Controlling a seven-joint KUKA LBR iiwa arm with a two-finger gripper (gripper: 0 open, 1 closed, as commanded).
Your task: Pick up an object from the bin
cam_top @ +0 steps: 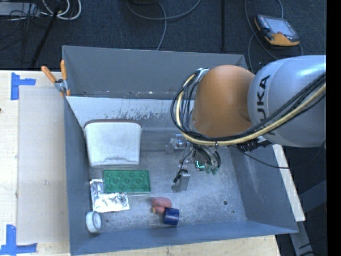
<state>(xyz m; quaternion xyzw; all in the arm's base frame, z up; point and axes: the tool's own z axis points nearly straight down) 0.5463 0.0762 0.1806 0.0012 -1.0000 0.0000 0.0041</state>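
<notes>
Plainly the hand (181, 180) hangs low over a bare patch of the grey metal bin (234, 196), about mid-frame, under the arm's orange wrist cover. Whether it is open or closed I cannot tell from here, and I see nothing in its grip. Nearest to it are a small pink oblong lump (160, 202) and a short dark-blue cylinder (171, 216), touching or all but touching each other, lying below the hand and a little left, towards the bottom of the frame. The pink lump's length runs roughly across the frame. A flat green studded plate (127, 181) lies further left, level with the hand. I'd judge the pink-and-blue pair the closer reach: down-frame and slightly left.
</notes>
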